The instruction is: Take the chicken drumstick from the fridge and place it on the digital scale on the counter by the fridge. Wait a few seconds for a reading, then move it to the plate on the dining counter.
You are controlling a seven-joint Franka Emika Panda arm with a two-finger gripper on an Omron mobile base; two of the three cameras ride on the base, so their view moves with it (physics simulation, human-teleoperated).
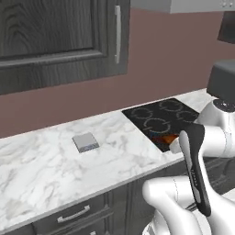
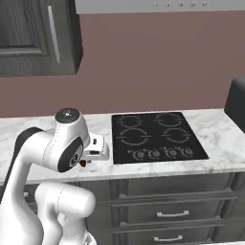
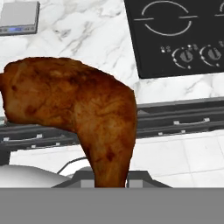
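The chicken drumstick (image 3: 74,109), dark reddish-brown, looms close in the hand view with its thin bone end down between my fingers. My gripper (image 2: 87,161) is shut on that end and holds the drumstick (image 1: 164,137) in the air over the counter's front edge, by the near left corner of the cooktop. The digital scale (image 1: 86,142), a small grey square slab, lies on the marble counter to the left of the gripper, and it shows again as the scale (image 3: 18,17) at the top left of the hand view. The fridge, the plate and the dining counter are out of view.
A black four-burner cooktop (image 2: 155,136) is set into the marble counter (image 1: 41,179). Dark wood-grain wall cabinets (image 1: 55,36) hang above, and drawers (image 2: 167,213) sit below. A dark object (image 2: 235,103) stands at the counter's right end. My own arm (image 1: 195,174) fills the lower right.
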